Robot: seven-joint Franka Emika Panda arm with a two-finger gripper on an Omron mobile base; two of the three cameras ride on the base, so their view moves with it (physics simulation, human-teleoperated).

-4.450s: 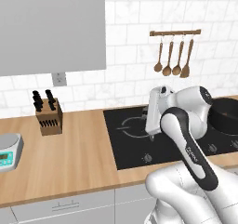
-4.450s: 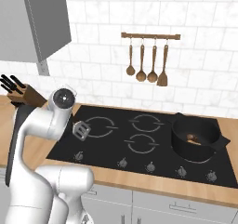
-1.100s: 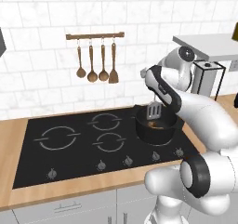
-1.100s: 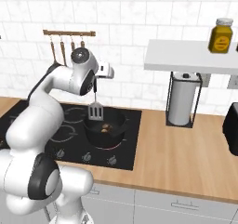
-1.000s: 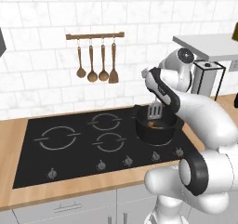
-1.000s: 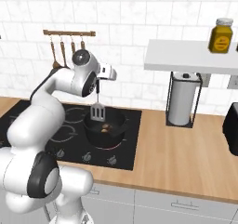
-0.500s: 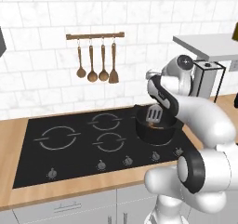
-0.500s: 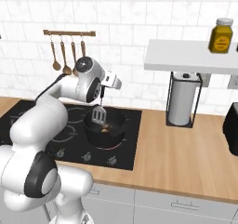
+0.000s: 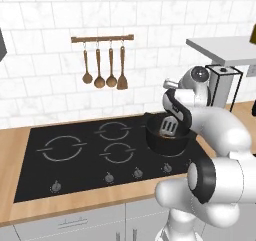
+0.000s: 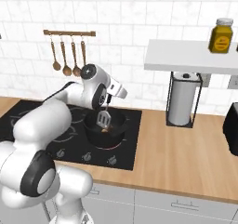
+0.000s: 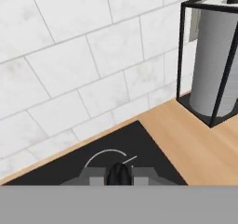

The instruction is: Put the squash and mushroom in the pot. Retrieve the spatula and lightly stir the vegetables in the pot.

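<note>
The black pot point(image 9: 159, 141) point(image 10: 116, 131) stands on the cooktop's right front burner. My gripper point(image 9: 171, 116) point(image 10: 107, 105) hangs just above it, shut on the slim black handle of the spatula point(image 9: 168, 127) point(image 10: 103, 120). The slotted silver head dips inside the pot's rim. In the hand view the black handle point(image 11: 119, 174) shows between the finger tips. A small orange bit point(image 10: 105, 130) lies on the pot's bottom; I cannot tell whether it is the squash or the mushroom.
The black cooktop point(image 9: 75, 157) point(image 10: 65, 139) spans the wooden counter point(image 10: 186, 158). Wooden spoons and a wooden spatula hang on a wall rail point(image 9: 102, 38) point(image 10: 69, 33). At the right stand a paper towel holder point(image 10: 183, 100) point(image 11: 216, 65), a shelf with a honey jar point(image 10: 220, 36), and a dark appliance point(image 10: 231, 128).
The hand has tilted and come down, lowering the spatula's head from above the rim into the pot. The pot has stayed put. Since the oldest frames the base has driven right.
</note>
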